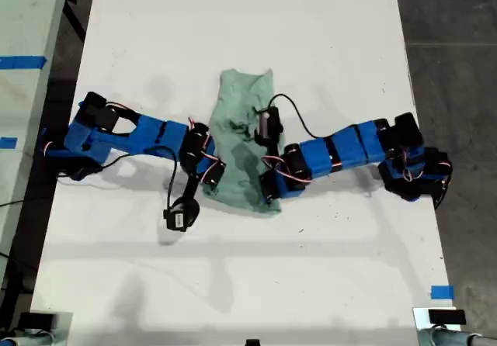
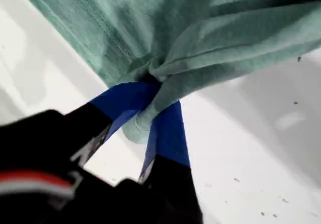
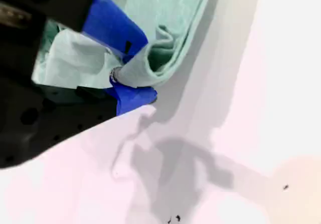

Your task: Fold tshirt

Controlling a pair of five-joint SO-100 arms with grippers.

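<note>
The pale mint-green tshirt (image 1: 241,105) lies on the white table (image 1: 233,20) as a narrow crumpled strip, its sleeves tucked in. In the exterior view two blue arms reach in from the left and right. One arm's gripper (image 1: 211,177) is at the strip's near left corner and the other arm's gripper (image 1: 272,191) at its near right corner. My first gripper (image 2: 150,91) is shut on a bunched piece of the tshirt (image 2: 210,33), which pulls into folds. My second gripper (image 3: 133,73) is shut on a folded edge of the tshirt (image 3: 165,13).
A blue tape mark (image 1: 441,292) sits near the table's front corner on the exterior view's right. Another pale table with blue tape (image 1: 19,61) stands on that view's left. Dark floor (image 1: 454,51) borders the table on the right.
</note>
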